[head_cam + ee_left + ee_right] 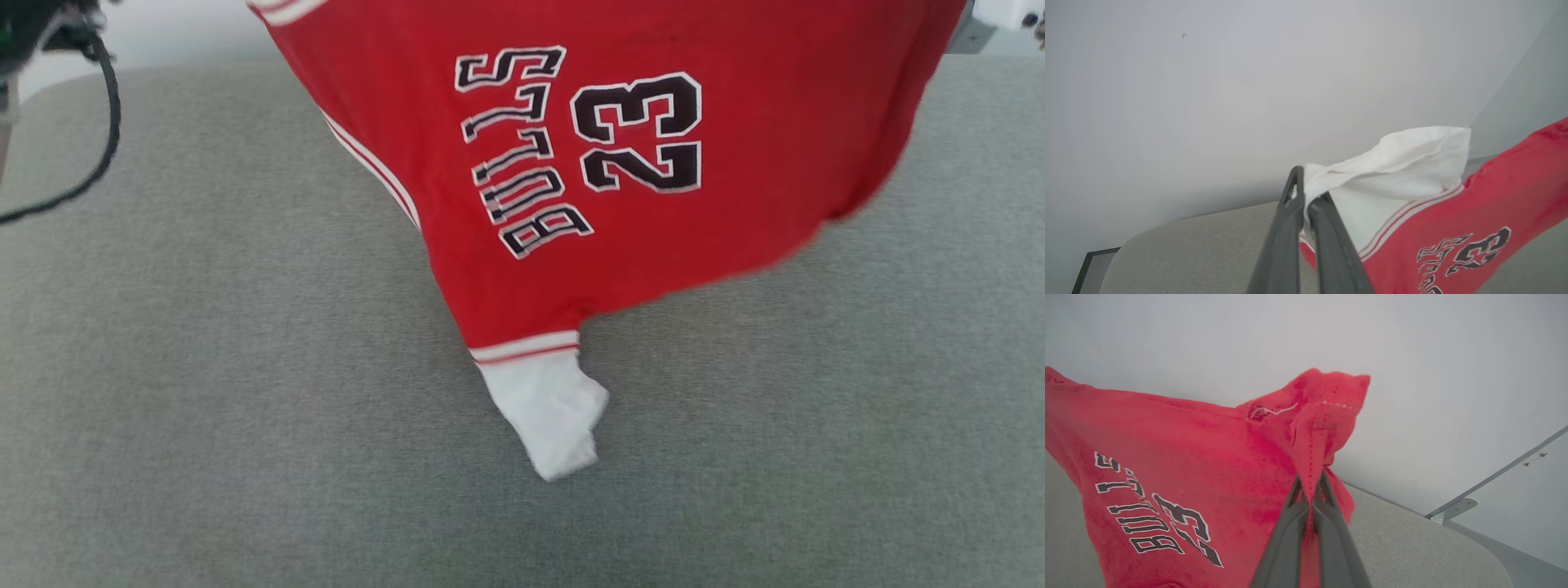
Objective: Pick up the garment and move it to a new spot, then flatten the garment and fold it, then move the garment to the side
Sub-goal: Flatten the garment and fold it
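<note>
**Garment slung sideways above the grey cushion**

The garment (612,163) hung above the grey cushion (204,367). Its long axis ran side to side across the cushion, with the lettering turned on end. The left gripper (1308,191) was pressed together on a white sleeve toward the cushion's left side. The right gripper (1311,490) pinched a red hem corner toward its right side. Each arm held one end, so neither was nearer. The other sleeve (555,416) dangled lowest, near the cushion's middle; whether it touched could not be told. On lowering, that sleeve would probably land first and might bunch underneath.
</note>
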